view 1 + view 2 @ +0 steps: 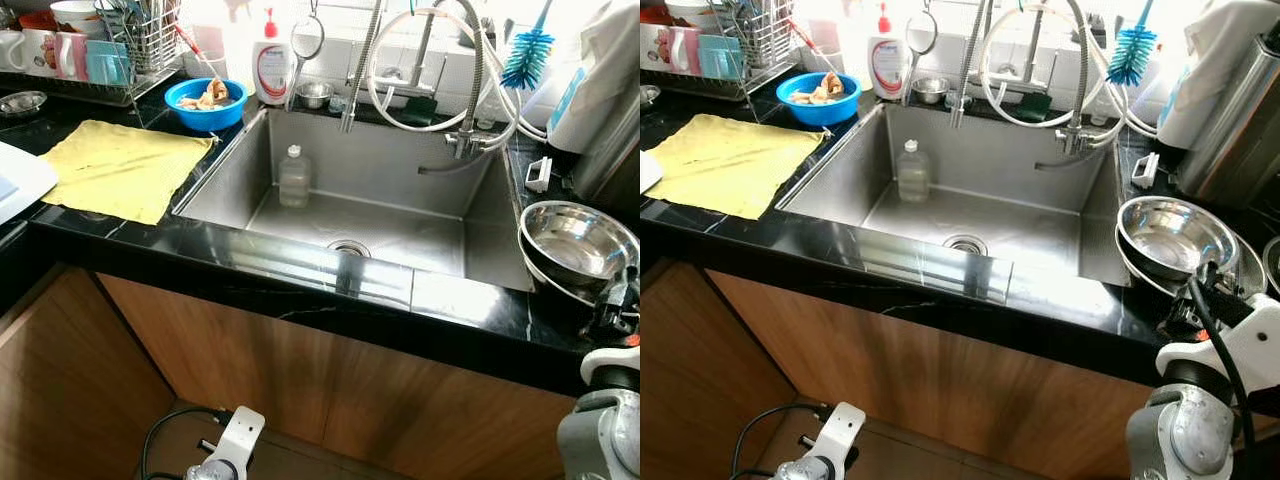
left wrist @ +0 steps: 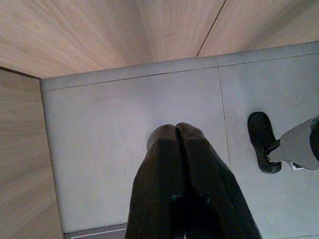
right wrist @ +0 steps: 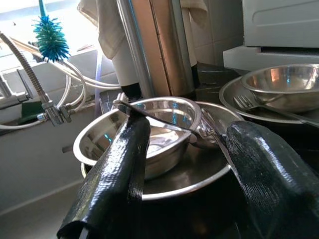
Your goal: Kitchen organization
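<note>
A black stone table (image 1: 120, 255) carries a deep stainless steel sink (image 1: 400, 190), with a clear plastic bottle (image 1: 294, 177) standing upright at its back left and a yellow cloth (image 1: 125, 168) spread flat to the sink's left. At the sink's right edge sit stacked shiny steel bowls (image 3: 149, 134), directly ahead of the right gripper (image 3: 187, 169), whose jaws stand wide apart and empty on either side of the stack, open rims facing up. The left gripper (image 2: 175, 137) hangs low over the grey floor (image 2: 109, 149) with its jaws pressed together.

Silver-grey metal right arm (image 1: 1185, 430) with white housing and looped black cable; glossy black fingers (image 3: 114, 174); white left arm (image 1: 232, 440) trailing black cable
</note>
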Motion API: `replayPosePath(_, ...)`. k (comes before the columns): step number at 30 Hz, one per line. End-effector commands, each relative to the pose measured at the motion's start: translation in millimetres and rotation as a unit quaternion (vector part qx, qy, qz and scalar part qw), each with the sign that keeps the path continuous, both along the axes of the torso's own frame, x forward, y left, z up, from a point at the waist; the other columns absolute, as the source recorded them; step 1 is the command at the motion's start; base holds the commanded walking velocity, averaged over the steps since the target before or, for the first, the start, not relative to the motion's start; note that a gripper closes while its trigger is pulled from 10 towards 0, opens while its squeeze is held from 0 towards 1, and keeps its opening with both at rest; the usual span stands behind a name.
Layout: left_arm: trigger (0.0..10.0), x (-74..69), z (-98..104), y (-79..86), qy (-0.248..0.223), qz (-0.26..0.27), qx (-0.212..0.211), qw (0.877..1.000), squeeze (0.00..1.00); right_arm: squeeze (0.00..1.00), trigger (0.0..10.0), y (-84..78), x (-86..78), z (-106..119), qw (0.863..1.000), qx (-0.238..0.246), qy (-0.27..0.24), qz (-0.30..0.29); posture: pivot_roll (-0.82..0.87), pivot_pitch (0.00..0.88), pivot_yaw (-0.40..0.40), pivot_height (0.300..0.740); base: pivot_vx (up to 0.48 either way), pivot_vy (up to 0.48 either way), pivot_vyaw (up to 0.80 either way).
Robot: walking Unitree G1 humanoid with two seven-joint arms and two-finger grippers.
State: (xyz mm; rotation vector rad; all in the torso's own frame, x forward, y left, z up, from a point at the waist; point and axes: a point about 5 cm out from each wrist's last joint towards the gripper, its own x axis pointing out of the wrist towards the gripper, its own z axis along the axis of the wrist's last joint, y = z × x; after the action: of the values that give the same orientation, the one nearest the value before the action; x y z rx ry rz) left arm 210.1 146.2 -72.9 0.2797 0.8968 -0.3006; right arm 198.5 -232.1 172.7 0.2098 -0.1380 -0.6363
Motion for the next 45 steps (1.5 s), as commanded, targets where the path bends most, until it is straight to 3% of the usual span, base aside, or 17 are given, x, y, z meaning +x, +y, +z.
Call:
replayPosePath(1,10.0,-3.2,-2,0.5,0.006,0.002,0.002,1.000,0.00,0.00,10.0,3.1,-1.3,-11,1.000,0.018,0.022,0.000,-0.02,0.028,-0.048,0.740,0.000,0.000,0.00)
replayPosePath(13,10.0,-3.2,-2,0.5,0.007,0.004,0.002,1.000,0.00,0.00,10.0,13.3,1.2,-23,0.998,0.036,0.045,0.019,-0.02,0.027,-0.050,0.740,0.000,0.000,0.00)
replayPosePath(15,10.0,-3.2,-2,0.5,0.007,0.004,0.002,1.000,0.00,0.00,10.0,15.7,2.3,-28,0.997,0.037,0.069,0.030,-0.02,0.027,-0.051,0.740,0.000,0.000,0.00)
replayPosePath(31,10.0,-3.4,-2,0.3,0.007,0.004,0.002,1.000,0.00,0.00,10.0,19.0,2.7,-37,0.993,0.040,0.105,0.043,-0.02,0.026,-0.052,0.740,0.000,0.000,0.00)
replayPosePath(35,10.0,-3.4,-2,0.3,0.007,0.005,0.002,1.000,0.00,0.00,10.0,22.5,2.2,-45,0.988,0.039,0.139,0.053,-0.02,0.025,-0.053,0.740,0.000,0.000,0.00)
replayPosePath(45,10.0,-3.4,-2,0.2,0.007,0.005,0.002,1.000,0.00,0.00,10.0,23.1,1.3,-44,0.988,0.034,0.145,0.047,-0.02,0.026,-0.053,0.740,0.000,0.000,0.00)
